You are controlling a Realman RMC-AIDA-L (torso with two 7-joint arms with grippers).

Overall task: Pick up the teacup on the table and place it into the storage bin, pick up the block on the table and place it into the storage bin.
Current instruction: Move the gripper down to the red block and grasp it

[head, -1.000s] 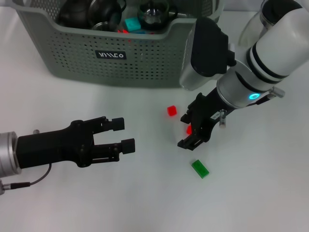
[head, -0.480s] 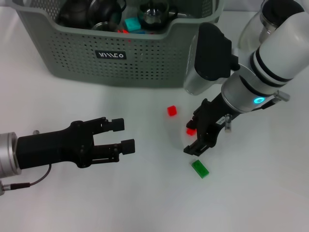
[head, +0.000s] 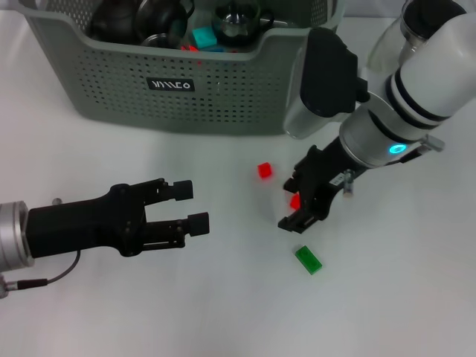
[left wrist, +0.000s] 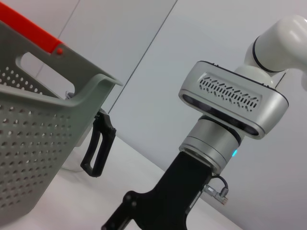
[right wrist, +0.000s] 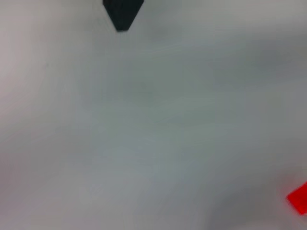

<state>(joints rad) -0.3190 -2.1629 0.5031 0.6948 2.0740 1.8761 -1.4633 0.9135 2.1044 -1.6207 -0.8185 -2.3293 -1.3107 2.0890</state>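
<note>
hovering low over the white surface [head: 186,312] in the head view, the right pincer [head: 301,201] has its black jaws spread apart around a small red block [head: 295,201], with no sign that they have closed on it; a second red block [head: 264,170] lies apart toward the storage bin [head: 223,97], and a green block [head: 308,259] lies just beyond the pincer's tip on the near side. the bin stands at the far side of the surface, already holding dark teaware and a teal block [head: 203,36]; no teacup shows loose on the surface. the left pincer [head: 190,207] hangs idle above the surface, well apart from the blocks, its two padded fingers open. from the left wrist view, only the bin's perforated wall and the right arm's wrist housing [left wrist: 233,105] are seen, with a black handle [left wrist: 99,144] beside the bin's corner; it shows nothing of the block. from the right wrist view there is blurred bare surface, one dark finger tip [right wrist: 122,14] and a sliver of red block [right wrist: 299,197] at the edge, so the block looks off-centre there. the risk i judge: closing with the block near one finger could flick it sideways toward the green block, or pinch only a corner and drop it on the lift toward the bin.
</note>
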